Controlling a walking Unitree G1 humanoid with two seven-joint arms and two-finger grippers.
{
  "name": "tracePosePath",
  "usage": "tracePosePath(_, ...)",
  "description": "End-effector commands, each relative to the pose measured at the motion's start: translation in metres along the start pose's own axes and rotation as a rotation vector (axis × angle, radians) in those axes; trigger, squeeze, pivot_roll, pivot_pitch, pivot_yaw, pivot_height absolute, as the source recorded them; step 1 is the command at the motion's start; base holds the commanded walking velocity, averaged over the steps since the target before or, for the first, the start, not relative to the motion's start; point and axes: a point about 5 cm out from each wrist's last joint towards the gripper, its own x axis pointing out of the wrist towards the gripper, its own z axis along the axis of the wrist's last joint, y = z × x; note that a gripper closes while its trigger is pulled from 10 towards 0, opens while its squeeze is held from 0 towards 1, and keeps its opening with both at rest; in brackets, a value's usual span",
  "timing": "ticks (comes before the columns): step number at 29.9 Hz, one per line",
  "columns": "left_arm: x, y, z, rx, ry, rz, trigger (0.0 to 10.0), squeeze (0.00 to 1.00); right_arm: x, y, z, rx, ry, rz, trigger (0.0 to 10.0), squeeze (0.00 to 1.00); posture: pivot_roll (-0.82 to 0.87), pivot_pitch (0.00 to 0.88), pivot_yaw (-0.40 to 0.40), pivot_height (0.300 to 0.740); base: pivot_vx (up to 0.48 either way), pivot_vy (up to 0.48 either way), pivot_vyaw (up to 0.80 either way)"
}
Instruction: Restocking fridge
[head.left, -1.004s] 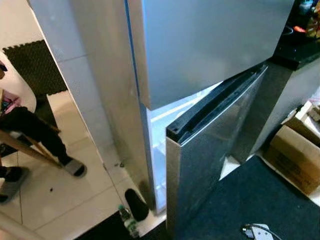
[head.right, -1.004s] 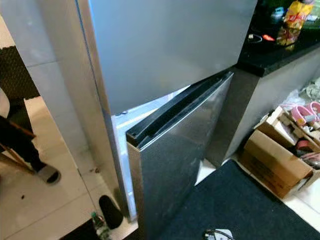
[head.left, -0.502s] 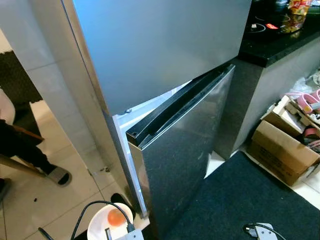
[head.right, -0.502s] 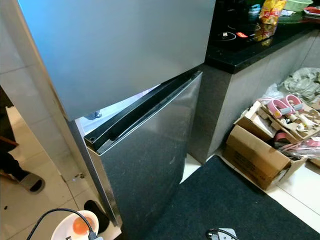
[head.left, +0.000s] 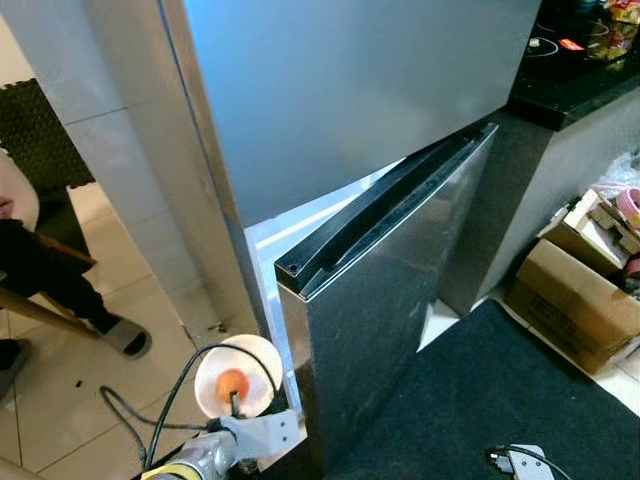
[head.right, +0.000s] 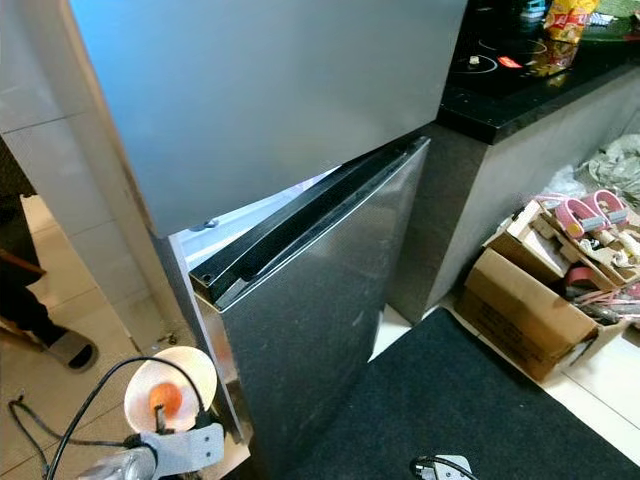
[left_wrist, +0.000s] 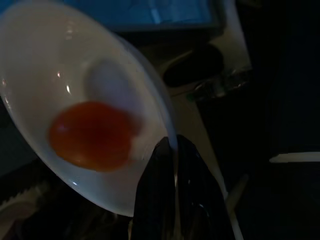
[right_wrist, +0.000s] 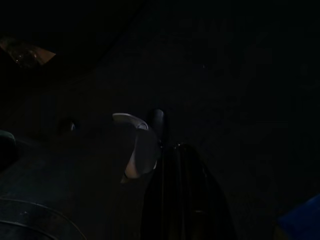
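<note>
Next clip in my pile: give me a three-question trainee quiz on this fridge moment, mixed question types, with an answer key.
1. True or false: the lower fridge door stands partly open.
2. Multiple choice: what lies in the white bowl that the left gripper holds by the rim? A) a green bottle B) a round orange item C) a spoon
3. Fill in: the cardboard box sits on the floor below the black ____.

Key: 1 true. 2 B, the round orange item rests inside the bowl. 3 counter.
</note>
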Motion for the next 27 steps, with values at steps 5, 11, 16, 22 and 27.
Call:
tracePosePath(5, 0.003, 0.011, 0.023, 0.034, -0.101, 0.012, 10.0, 0.00, 0.000, 0.001, -0.002, 0.009, -0.003, -0.002, 10.0, 0.00, -0.03, 0.028, 0.032, 0.740, 0.000, 0.000, 0.00)
tracePosePath(11, 0.005, 0.015, 0.052, 0.065, -0.204, 0.016, 10.0, 0.00, 0.000, 0.001, -0.003, 0.016, -0.003, -0.004, 10.0, 0.00, -0.03, 0.033, 0.035, 0.740, 0.000, 0.000, 0.00)
tracePosePath(16, 0.004, 0.010, 0.071, 0.104, -0.263, 0.001, 10.0, 0.00, 0.000, 0.002, -0.003, 0.021, -0.004, -0.004, 10.0, 0.00, -0.03, 0.034, 0.037, 0.740, 0.000, 0.000, 0.00)
tracePosePath(22, 0.003, -0.003, 0.085, 0.159, -0.319, -0.037, 10.0, 0.00, 0.000, 0.002, -0.004, 0.026, -0.001, -0.008, 10.0, 0.00, -0.04, 0.036, 0.039, 0.740, 0.000, 0.000, 0.00)
tracePosePath(27, 0.001, -0.009, 0.093, 0.193, -0.350, -0.057, 10.0, 0.00, 0.000, 0.001, -0.007, 0.024, 0.008, -0.010, 10.0, 0.00, -0.04, 0.035, 0.041, 0.740, 0.000, 0.000, 0.00)
